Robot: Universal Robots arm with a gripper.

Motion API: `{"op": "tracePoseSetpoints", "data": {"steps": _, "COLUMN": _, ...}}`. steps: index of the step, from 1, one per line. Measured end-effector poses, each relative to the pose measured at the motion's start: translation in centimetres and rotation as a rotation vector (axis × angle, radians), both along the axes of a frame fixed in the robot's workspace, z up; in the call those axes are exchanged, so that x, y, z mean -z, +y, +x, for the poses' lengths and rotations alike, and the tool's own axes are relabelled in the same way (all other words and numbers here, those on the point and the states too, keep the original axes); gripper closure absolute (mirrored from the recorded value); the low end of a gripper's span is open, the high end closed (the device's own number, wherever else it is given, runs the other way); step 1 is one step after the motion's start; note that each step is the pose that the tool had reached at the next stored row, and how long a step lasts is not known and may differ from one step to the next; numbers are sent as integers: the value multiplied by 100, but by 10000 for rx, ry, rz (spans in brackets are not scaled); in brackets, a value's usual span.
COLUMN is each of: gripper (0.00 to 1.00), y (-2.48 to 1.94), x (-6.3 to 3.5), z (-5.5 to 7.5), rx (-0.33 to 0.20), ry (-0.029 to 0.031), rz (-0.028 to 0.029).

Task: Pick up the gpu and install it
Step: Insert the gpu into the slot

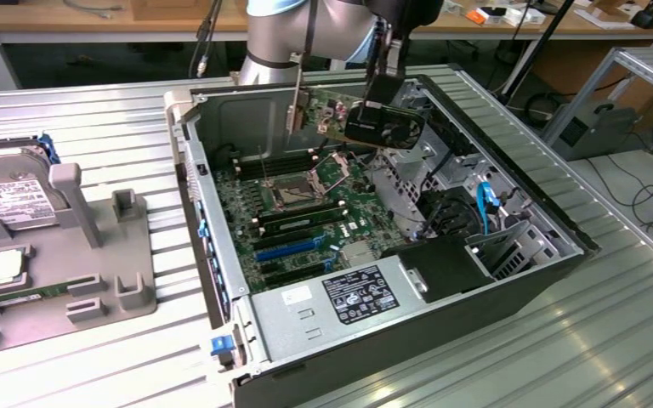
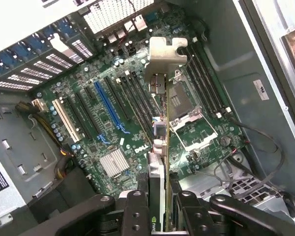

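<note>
Right now the claw point(image 1: 381, 95) is clamped on the gpu point(image 1: 363, 121), holding it in the air over the open computer case point(image 1: 417, 331). The card hangs clear of the motherboard point(image 1: 303, 217), above the area near the processor socket point(image 1: 292, 194). In the wrist view it sits edge-on between the fingers point(image 2: 132, 216), with its silver bracket point(image 2: 164, 54) at the end away from them. The case lies on the ribbed desk point(image 1: 77, 110). On the exterior view's left, a grey fixture point(image 1: 99, 272) carries a hard drive point(image 1: 9, 204).
</note>
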State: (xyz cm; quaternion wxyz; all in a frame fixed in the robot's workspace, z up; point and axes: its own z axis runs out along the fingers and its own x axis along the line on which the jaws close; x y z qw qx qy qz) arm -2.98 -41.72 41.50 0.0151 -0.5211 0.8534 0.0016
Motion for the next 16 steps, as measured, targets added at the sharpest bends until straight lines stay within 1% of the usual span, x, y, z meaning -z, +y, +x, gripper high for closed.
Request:
{"op": "tracePoseSetpoints", "data": {"steps": 4, "gripper": 73, "y": 0, "x": 0, "z": 0, "rx": -691, "ry": 0, "rz": 1}}
{"op": "tracePoseSetpoints", "data": {"steps": 8, "gripper": 73, "y": 0, "x": 0, "z": 0, "rx": -1205, "ry": 0, "rz": 0}}
{"op": "tracePoseSetpoints", "data": {"steps": 16, "gripper": 73, "y": 0, "x": 0, "z": 0, "rx": -2393, "ry": 0, "rz": 0}}
